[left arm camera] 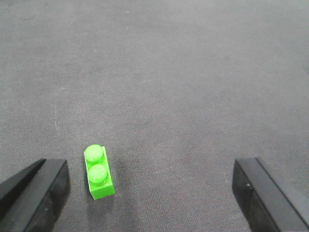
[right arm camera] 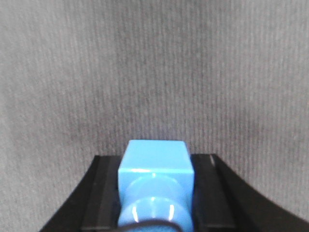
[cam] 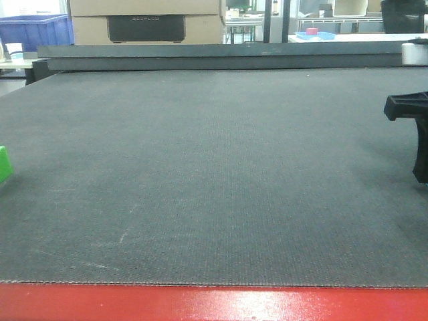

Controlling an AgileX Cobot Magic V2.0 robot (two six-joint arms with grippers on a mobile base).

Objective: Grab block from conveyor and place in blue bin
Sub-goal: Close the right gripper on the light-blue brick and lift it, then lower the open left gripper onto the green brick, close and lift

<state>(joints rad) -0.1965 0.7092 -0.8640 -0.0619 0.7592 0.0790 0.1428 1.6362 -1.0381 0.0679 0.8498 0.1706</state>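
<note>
A small bright green block (left arm camera: 99, 171) with two studs lies on the dark grey conveyor belt (left arm camera: 183, 72). My left gripper (left arm camera: 149, 193) is open above the belt, and the block sits between its fingers, close to the left finger (left arm camera: 36, 191) and not touching it. In the front view the green block (cam: 4, 164) shows only at the far left edge of the belt (cam: 214, 167). My right gripper (right arm camera: 155, 169) is shut on a light blue block (right arm camera: 154, 157) above the belt. It shows partly at the right edge of the front view (cam: 413, 124).
A red metal frame (cam: 214, 304) edges the near side of the belt. A blue bin (cam: 37, 30) stands beyond the belt's far left corner. A light blue tray (cam: 314, 35) with a pink object sits far back on the right. A cardboard box (cam: 147, 20) stands behind the belt.
</note>
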